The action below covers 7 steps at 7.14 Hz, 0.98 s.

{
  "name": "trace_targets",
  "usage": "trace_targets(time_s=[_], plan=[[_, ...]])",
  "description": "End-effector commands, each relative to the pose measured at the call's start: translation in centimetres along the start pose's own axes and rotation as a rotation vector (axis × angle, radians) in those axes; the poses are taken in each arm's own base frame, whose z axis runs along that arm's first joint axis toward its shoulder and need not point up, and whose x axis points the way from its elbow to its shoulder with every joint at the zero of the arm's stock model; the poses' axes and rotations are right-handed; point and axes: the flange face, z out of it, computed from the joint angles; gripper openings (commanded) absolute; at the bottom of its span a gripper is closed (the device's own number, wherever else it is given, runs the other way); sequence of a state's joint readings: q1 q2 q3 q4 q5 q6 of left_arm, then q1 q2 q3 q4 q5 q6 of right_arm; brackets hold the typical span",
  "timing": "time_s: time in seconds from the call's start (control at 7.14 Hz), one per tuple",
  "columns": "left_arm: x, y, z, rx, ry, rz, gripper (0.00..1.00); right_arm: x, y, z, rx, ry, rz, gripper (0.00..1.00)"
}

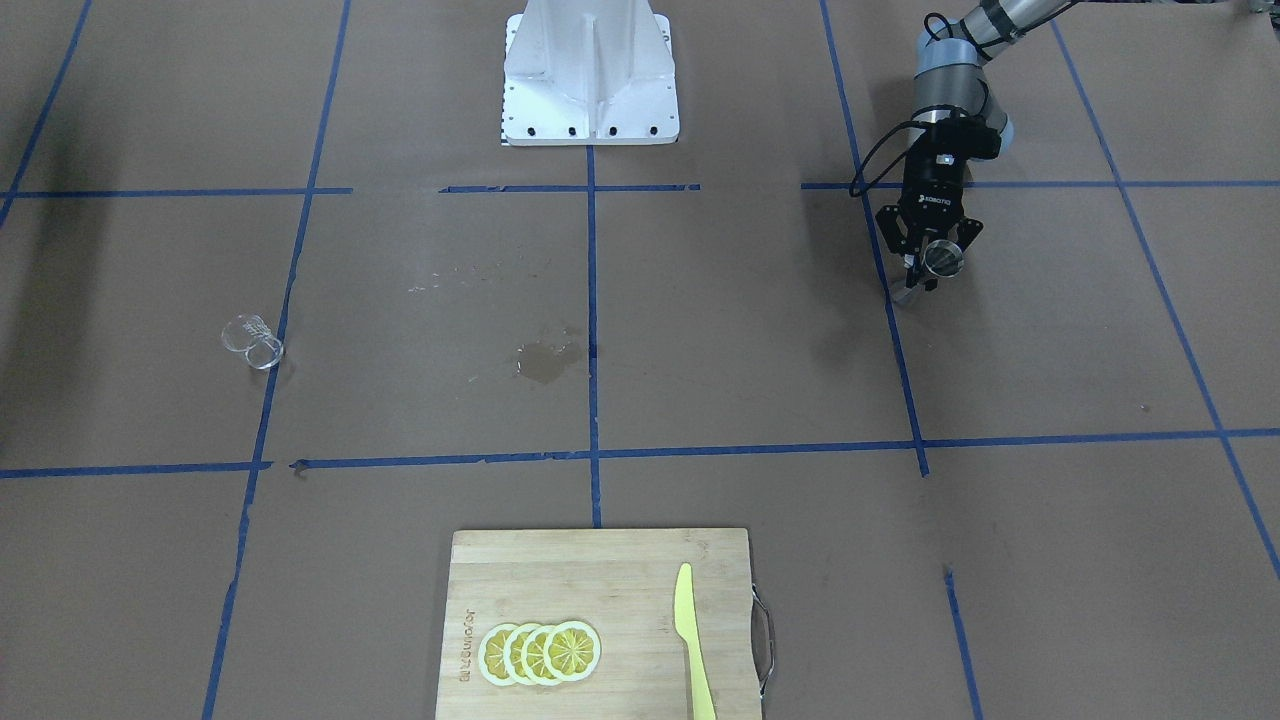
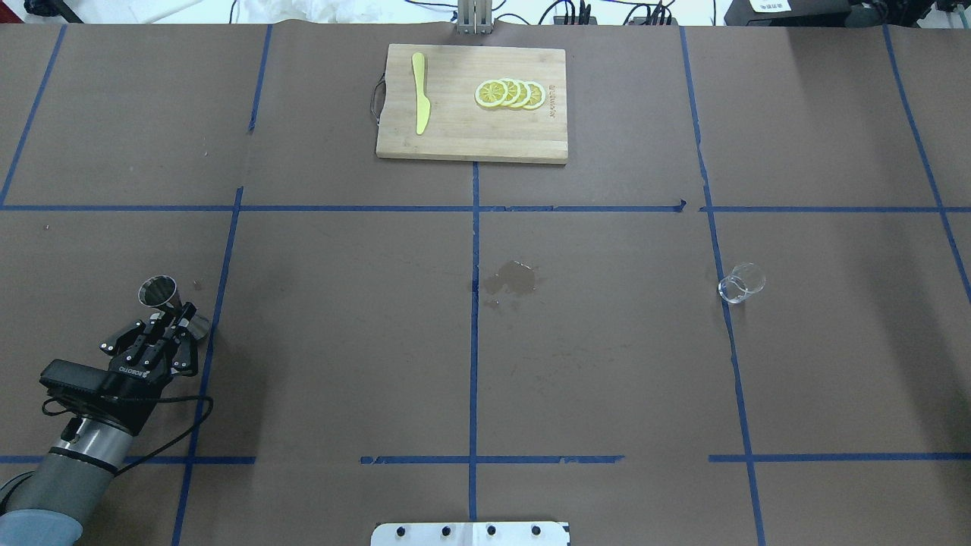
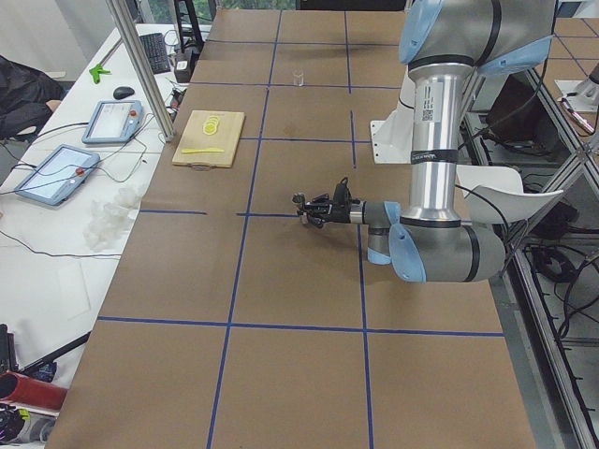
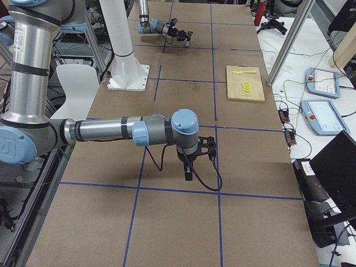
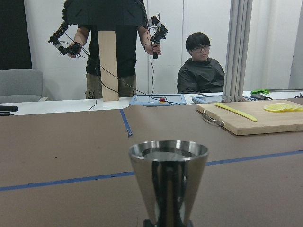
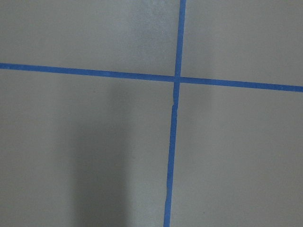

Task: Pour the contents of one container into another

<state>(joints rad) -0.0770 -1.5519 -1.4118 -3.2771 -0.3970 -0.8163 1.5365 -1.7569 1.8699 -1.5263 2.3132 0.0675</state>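
Two-finger left gripper (image 2: 178, 312): pinched on the narrow waist of the small silver steel hourglass jigger (image 2: 158, 291). The left wrist view shows the upper cone upright, mouth level. Whether its lower cone rests on the brown paper-covered table (image 2: 341, 364) or hangs just above it, cannot tell.

Landmark: dark damp patch (image 2: 514, 277) at mid-table.
- Jigger and left gripper: well off to the robot's left of the patch, slightly nearer the robot.
- Small clear glass cup (image 2: 741, 283): well off to the robot's right of the patch, alone, nothing touching it. Contents too faint to read.
- Wooden cutting board (image 2: 470, 129) with lemon slices (image 2: 510, 93) and a yellow plastic knife (image 2: 419, 102): beyond the patch, at the far edge.
- Right gripper (image 4: 189, 167): pointing down at bare paper; seen only from the side, so spread or closed cannot be told.

Judgement: receiver in hand, source not yet fetched. To do it well, keep the jigger mouth level and carry it in toward the patch. The cup wants a grip round its wall, rim left free. Tip slowly, lip close over the small steel mouth.
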Motion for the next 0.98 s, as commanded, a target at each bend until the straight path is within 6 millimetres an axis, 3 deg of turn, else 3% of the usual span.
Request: trace_targets(time_s=[0.0, 0.42, 0.84], plan=[[-0.1, -0.2, 0.1, 0.008, -0.006, -0.004, 0.25, 0.0, 0.0, 0.0, 0.001, 0.000, 0.000, 1.00], [-1.3, 0.0, 0.2, 0.049, -0.054, 0.015, 0.25, 0.0, 0.0, 0.0, 0.001, 0.000, 0.000, 1.00], [-1.0, -0.1, 0.3, 0.061, -0.060, 0.004, 0.25, 0.0, 0.0, 0.0, 0.000, 0.000, 0.000, 1.00]])
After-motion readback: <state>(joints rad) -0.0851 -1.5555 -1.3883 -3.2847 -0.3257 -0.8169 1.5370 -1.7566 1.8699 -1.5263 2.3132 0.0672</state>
